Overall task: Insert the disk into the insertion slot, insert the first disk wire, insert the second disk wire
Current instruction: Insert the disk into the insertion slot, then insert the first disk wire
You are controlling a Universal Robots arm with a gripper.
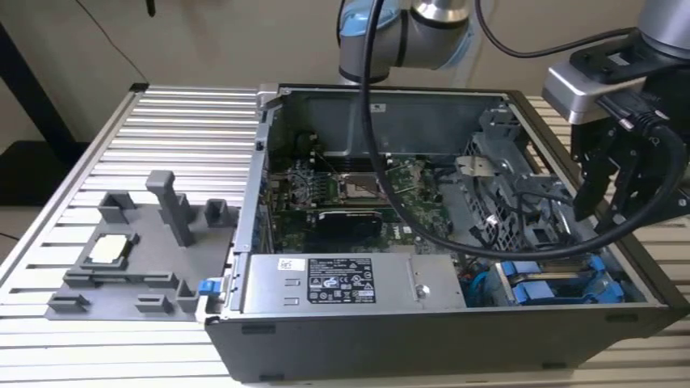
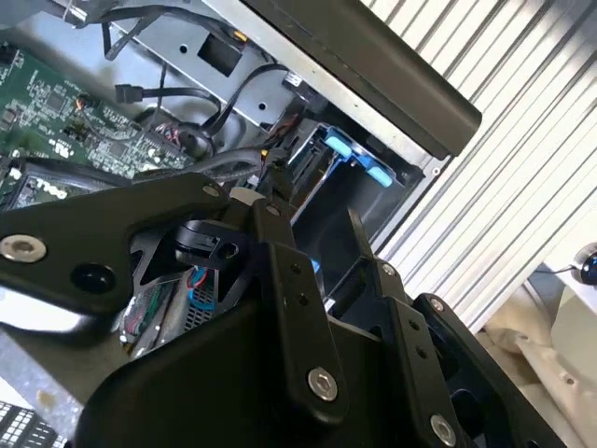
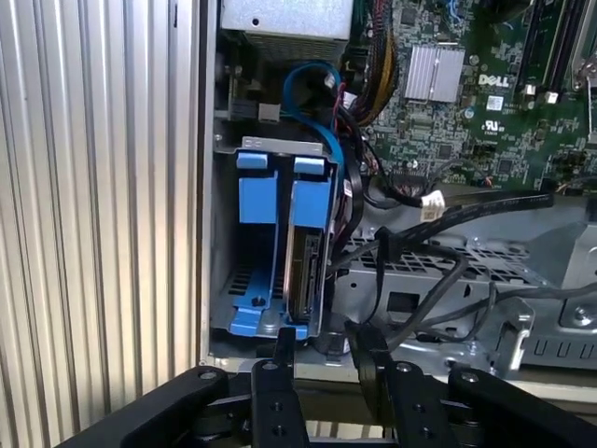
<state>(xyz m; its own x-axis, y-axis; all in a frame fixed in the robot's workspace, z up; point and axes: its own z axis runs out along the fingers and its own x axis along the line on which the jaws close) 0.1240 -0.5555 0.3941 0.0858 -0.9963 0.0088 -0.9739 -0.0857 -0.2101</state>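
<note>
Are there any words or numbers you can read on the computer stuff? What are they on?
Sticker on the grey box: black-and-white print, too small to read.
White label beside that sticker: too small to read.
Green board: a white maker's logo and tiny white codes; the codes are too small to read.
Disk: seen edge-on, no print to read.

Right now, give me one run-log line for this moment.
claw: open, empty, close to disk | disk: in insertion slot
</note>
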